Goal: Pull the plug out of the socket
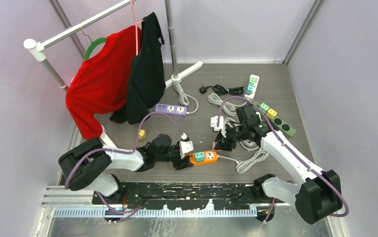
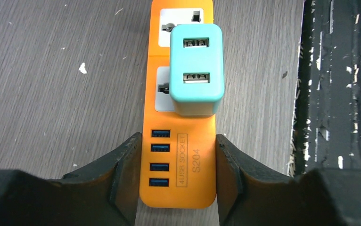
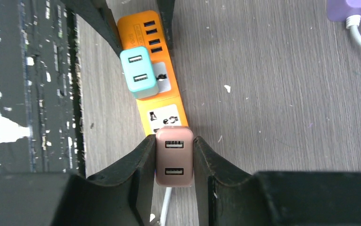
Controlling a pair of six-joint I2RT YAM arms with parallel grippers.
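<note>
Orange plastic 4-USB power strip (image 2: 195, 188) flat on grey wood-grain table (image 2: 51, 70), L gripper (image 2: 178, 146) clamped on its USB end, R gripper (image 3: 174, 146) pinching brown rounded USB charger plug (image 3: 174, 162) at opp. end, already pulled out, teal USB charger (image 2: 196, 70) plugged in mid-strip

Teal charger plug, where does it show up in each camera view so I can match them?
Top external: teal charger plug low centre, on the orange power strip, right of the left tool.
Left wrist: upper centre, beyond the left tool clamping the strip.
Right wrist: upper left, beyond the brown plug the right tool grips.
Shared landmark: the orange power strip.
</note>
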